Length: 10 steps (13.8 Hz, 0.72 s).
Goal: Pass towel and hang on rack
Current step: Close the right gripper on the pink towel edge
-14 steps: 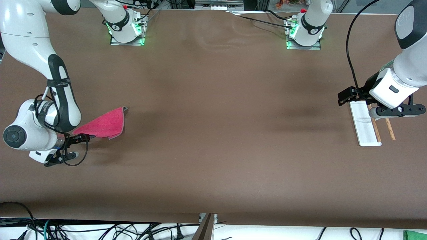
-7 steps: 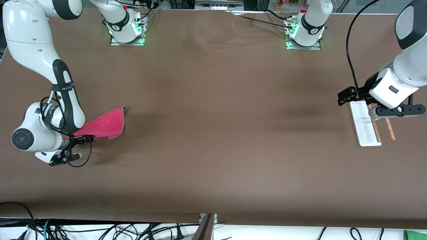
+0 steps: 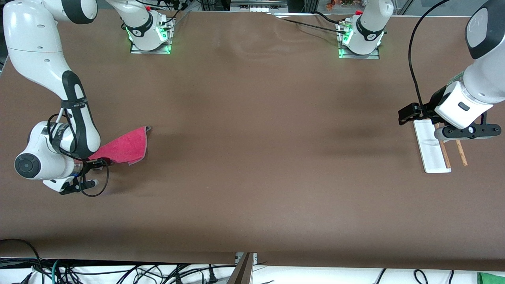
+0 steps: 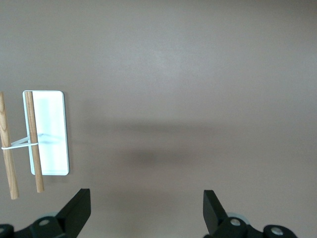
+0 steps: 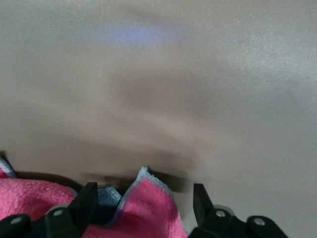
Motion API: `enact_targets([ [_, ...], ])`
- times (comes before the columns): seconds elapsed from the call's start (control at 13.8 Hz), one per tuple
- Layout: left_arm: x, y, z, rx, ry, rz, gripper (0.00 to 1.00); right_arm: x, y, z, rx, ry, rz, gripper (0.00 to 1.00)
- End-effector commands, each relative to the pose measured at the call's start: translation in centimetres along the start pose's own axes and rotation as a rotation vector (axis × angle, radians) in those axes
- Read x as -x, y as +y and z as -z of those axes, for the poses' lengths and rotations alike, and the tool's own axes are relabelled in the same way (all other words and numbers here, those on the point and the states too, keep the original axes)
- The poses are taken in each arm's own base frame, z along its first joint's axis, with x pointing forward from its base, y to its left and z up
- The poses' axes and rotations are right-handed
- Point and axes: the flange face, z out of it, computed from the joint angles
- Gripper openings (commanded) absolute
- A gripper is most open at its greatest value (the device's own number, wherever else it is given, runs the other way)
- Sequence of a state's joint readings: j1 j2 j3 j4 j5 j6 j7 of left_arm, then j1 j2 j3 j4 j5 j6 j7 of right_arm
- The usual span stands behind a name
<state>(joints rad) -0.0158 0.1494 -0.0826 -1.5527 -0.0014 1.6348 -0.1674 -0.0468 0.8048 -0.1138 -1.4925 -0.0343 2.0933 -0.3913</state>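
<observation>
The pink-red towel [image 3: 124, 146] with a grey edge lies flat on the table toward the right arm's end. My right gripper [image 3: 98, 162] is low at the towel's corner nearest the front camera. In the right wrist view the gripper [image 5: 143, 202] is open, with a raised fold of the towel [image 5: 148, 210] between its fingers. The rack's white base [image 3: 430, 148] and two brown rods [image 3: 445, 154] lie at the left arm's end. My left gripper [image 3: 467, 132] hovers over the rack, open and empty [image 4: 146, 213]; the rack [image 4: 47, 131] shows beside it.
Bare brown table cloth [image 3: 256, 150] spans the wide stretch between towel and rack. The arm bases [image 3: 150, 37] stand along the edge farthest from the front camera. Cables hang below the nearest table edge.
My right gripper has come down a little toward the towel's near corner. The towel and rack lie where they were. The left arm has barely moved.
</observation>
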Motion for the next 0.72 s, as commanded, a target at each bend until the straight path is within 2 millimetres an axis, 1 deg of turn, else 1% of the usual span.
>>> enact_targets([
  [0.0, 0.31, 0.16, 0.25, 0.0, -0.003, -0.021, 1.0, -0.54, 0.41, 0.23, -0.01, 0.007, -0.014, 0.63],
  [0.07, 0.35, 0.16, 0.34, 0.0, -0.002, -0.021, 1.0, -0.68, 0.46, 0.36, -0.009, 0.01, -0.014, 0.54],
  [0.29, 0.25, 0.17, 0.18, 0.0, -0.003, -0.021, 1.0, -0.7, 0.39, -0.14, -0.016, 0.003, -0.015, 0.38],
  [0.36, 0.25, 0.17, 0.18, 0.0, -0.003, -0.021, 1.0, -0.72, 0.39, -0.13, -0.016, 0.004, -0.017, 0.3],
  [0.43, 0.25, 0.17, 0.18, 0.0, -0.003, -0.021, 1.0, -0.75, 0.38, -0.21, -0.018, 0.007, -0.019, 0.3],
  [0.58, 0.23, 0.17, 0.26, 0.001, 0.0, -0.021, 1.0, -0.74, 0.25, -0.14, -0.022, 0.004, -0.02, 0.21],
  [0.65, 0.2, 0.26, 0.18, 0.001, -0.002, -0.023, 1.0, -0.75, 0.23, -0.25, -0.025, 0.003, -0.031, 0.16],
])
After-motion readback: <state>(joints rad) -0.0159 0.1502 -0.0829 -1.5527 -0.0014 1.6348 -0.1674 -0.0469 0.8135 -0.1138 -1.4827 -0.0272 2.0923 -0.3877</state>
